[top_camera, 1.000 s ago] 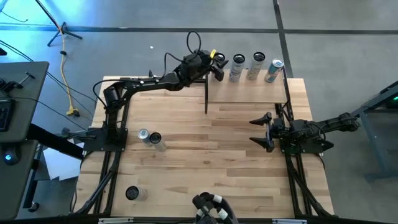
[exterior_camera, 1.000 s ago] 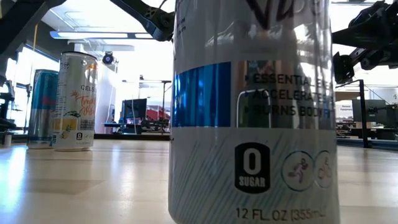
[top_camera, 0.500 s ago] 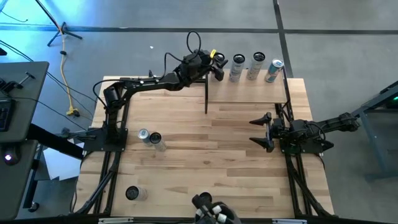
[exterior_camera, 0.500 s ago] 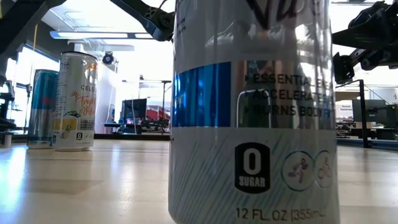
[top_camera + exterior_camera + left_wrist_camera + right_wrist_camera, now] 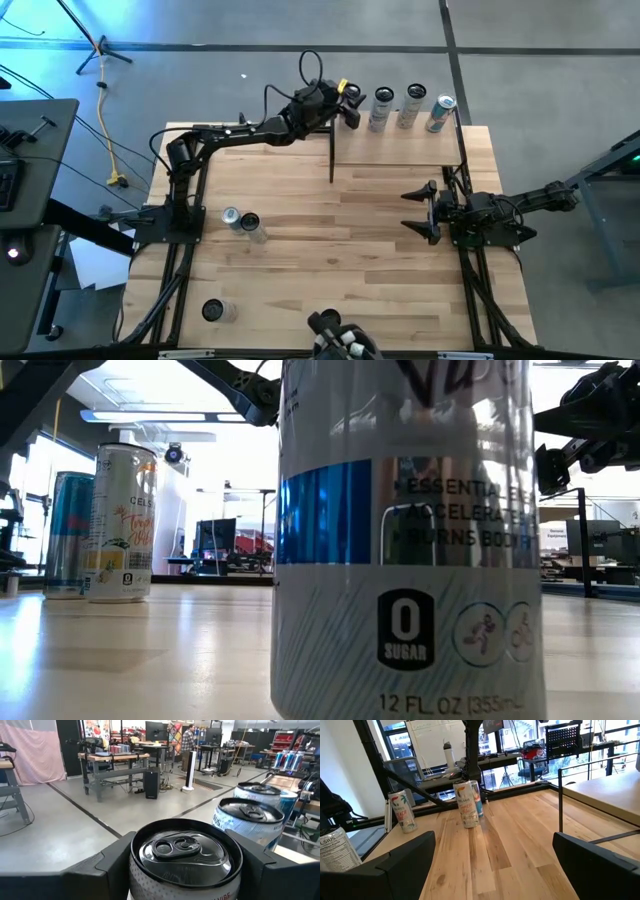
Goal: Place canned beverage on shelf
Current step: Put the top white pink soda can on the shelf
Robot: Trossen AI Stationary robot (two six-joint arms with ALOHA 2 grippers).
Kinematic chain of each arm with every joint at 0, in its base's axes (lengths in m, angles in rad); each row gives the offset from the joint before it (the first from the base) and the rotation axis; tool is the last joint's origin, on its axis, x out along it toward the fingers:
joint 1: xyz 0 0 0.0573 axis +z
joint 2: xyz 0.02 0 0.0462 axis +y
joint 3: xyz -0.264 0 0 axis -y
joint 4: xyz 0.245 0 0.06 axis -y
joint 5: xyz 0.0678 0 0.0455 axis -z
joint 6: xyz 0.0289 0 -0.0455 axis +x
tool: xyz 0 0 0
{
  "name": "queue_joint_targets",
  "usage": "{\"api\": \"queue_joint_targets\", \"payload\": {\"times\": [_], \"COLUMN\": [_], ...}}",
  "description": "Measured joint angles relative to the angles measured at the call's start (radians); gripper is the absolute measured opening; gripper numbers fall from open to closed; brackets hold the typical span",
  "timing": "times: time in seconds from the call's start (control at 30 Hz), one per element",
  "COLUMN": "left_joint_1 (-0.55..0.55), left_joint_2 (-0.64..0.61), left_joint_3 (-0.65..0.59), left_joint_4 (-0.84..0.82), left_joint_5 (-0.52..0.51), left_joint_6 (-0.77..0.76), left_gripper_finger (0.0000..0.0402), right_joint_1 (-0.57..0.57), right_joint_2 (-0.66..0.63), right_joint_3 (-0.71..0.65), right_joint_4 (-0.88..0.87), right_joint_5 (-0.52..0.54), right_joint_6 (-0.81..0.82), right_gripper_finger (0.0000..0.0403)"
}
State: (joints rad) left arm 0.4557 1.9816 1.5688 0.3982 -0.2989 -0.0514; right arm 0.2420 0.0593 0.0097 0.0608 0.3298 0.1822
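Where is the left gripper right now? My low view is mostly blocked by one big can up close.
Observer: The left gripper is at the left end of the shelf, along the table's far edge.
Operator: Is it holding anything?
Observer: Yes, the left wrist view shows its fingers closed on a black-rimmed can. Whether the can stands on the shelf, I cannot tell.
Operator: Any other cans up there?
Observer: Three more cans stand in a row beside it on the shelf.
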Motion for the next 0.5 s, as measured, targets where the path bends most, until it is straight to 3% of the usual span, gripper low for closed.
{"api": "queue_joint_targets", "payload": {"times": [0.5], "left_joint_1": [0.0], "left_joint_2": [0.006], "left_joint_3": [0.0], "left_joint_4": [0.012], "left_joint_5": [0.028], "left_joint_6": [0.0], "left_gripper_finger": [0.023], "right_joint_1": [0.0], "right_joint_2": [0.0], "right_joint_3": [0.0], "right_joint_4": [0.0], "right_joint_5": [-0.002], "right_joint_6": [0.0], "right_gripper_finger": [0.0389]}}
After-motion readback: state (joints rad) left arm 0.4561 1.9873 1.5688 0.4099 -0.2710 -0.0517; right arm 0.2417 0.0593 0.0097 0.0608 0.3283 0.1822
